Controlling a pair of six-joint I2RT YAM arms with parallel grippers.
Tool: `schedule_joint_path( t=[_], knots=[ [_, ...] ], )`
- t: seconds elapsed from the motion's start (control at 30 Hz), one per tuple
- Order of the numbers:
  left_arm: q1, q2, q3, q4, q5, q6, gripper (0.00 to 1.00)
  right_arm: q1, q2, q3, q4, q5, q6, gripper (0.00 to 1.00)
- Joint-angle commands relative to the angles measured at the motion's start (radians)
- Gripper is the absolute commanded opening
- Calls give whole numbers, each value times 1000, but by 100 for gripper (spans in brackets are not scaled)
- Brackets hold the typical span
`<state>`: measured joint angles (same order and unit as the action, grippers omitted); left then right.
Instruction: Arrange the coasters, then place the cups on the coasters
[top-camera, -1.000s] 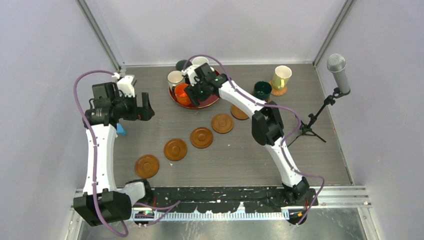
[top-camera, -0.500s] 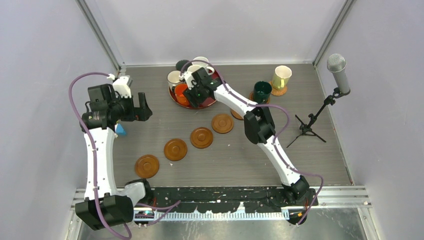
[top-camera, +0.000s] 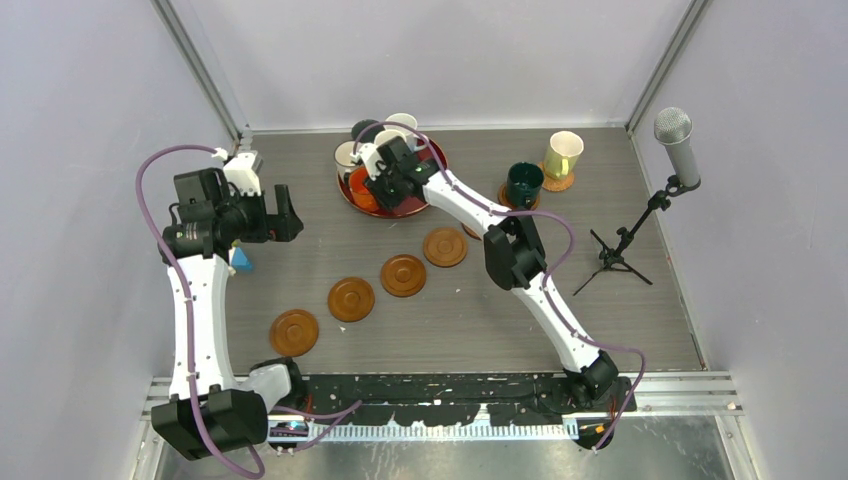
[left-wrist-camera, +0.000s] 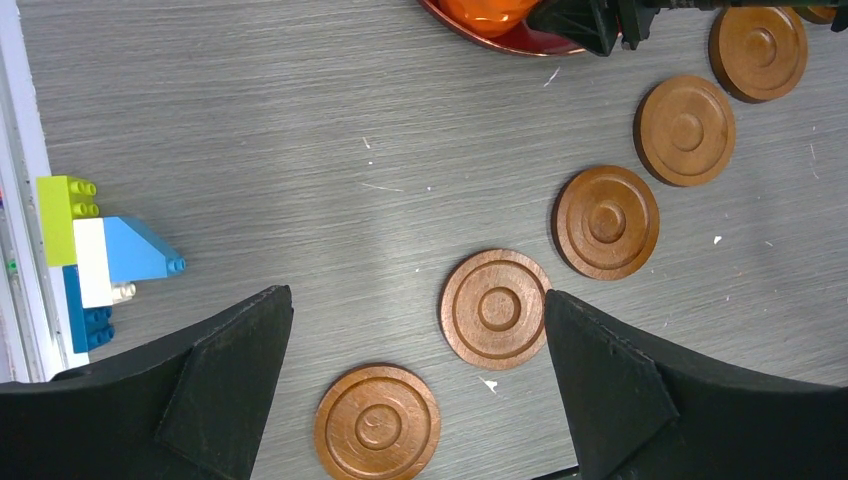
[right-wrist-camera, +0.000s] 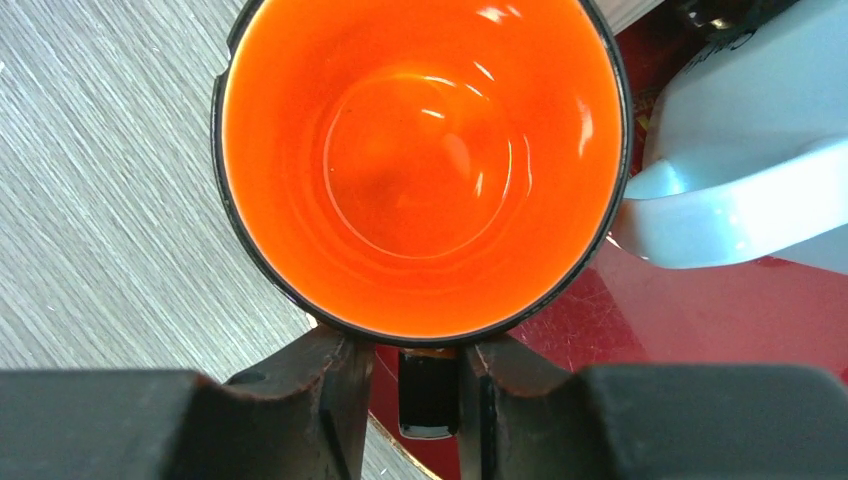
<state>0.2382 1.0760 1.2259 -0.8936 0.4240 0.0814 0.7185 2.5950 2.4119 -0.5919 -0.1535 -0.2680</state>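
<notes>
The orange cup (right-wrist-camera: 420, 160) stands at the near-left edge of the red tray (right-wrist-camera: 720, 310). My right gripper (right-wrist-camera: 422, 372) is closing on its dark handle (right-wrist-camera: 428, 395), one finger on each side. From above, the right gripper (top-camera: 374, 186) reaches over the tray (top-camera: 405, 209), where white cups (top-camera: 402, 123) and a dark cup (top-camera: 362, 128) also stand. Several brown coasters (top-camera: 403, 275) lie in a diagonal row. A teal cup (top-camera: 525, 183) and a yellow cup (top-camera: 562, 155) each stand on a coaster at the back right. My left gripper (left-wrist-camera: 417, 293) hangs open above bare table.
A white cup (right-wrist-camera: 760, 150) stands right beside the orange one on the tray. Toy bricks (left-wrist-camera: 100, 260) lie by the left wall. A microphone on a tripod (top-camera: 640, 215) stands at the right. Walls close in the table on three sides.
My right gripper slid left over the tray and is closing its fingers around the orange cup's handle. The left arm shifted slightly left and stayed open.
</notes>
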Motion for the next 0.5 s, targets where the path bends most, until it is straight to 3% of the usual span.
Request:
schedule_joint_path(
  t=[0.0,0.1,0.27,0.47],
  knots=[
    [8,3,3,34,26,-3,100,7,-33,31,36,8,2,34],
    [8,5,-1,43,31,-5,100,7,-68,-2,40,13,18,26],
    [7,14,-9,60,46,-12,100,8,-132,-50,51,-1,44,2],
    [7,27,-6,69,61,-14,100,7,-207,-136,128,24,88,0]
  ],
)
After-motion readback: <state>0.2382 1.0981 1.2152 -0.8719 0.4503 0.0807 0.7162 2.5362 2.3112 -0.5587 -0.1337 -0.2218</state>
